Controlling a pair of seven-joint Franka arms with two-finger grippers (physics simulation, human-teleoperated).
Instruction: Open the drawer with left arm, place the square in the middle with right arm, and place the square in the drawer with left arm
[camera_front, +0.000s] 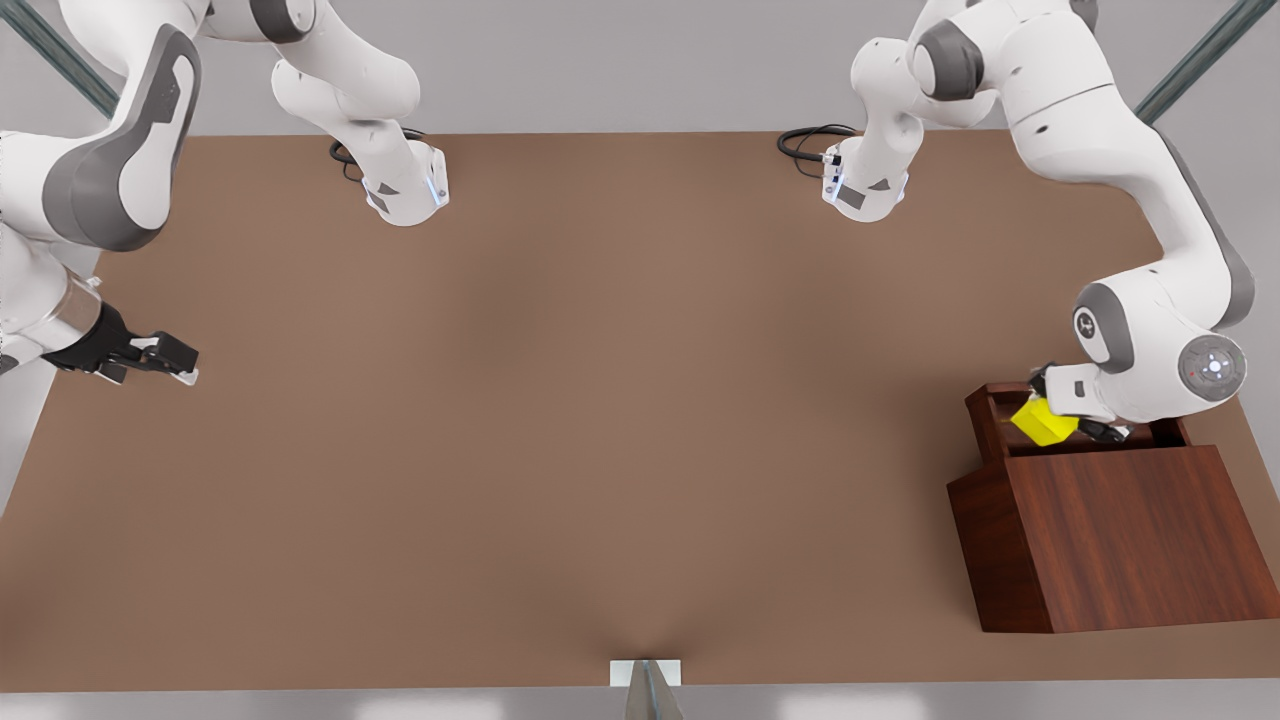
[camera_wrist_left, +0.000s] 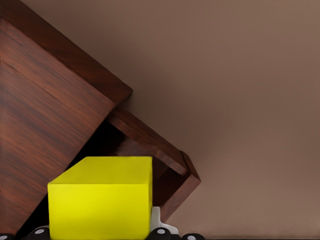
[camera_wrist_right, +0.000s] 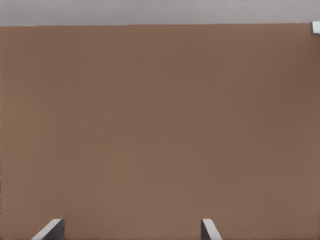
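Observation:
The yellow square (camera_front: 1043, 422) hangs tilted over the pulled-out drawer (camera_front: 988, 412) at the front view's right. My left gripper (camera_front: 1052, 426) is shut on the square, just above the drawer's cavity. In the left wrist view the square (camera_wrist_left: 100, 197) sits close up between the fingers, with the drawer's wall (camera_wrist_left: 150, 141) behind it. My right gripper (camera_front: 185, 362) waits open near the table's edge at the front view's left. Its fingers (camera_wrist_right: 52, 229) stand wide apart over bare brown tabletop (camera_wrist_right: 160, 125).
The wooden cabinet (camera_front: 1110, 540) stands at the front view's right, near the table's front edge, its sloped body (camera_wrist_left: 45, 115) next to the drawer. Both arm bases (camera_front: 405, 190) stand at the back. The middle of the table (camera_front: 620, 400) is plain brown surface.

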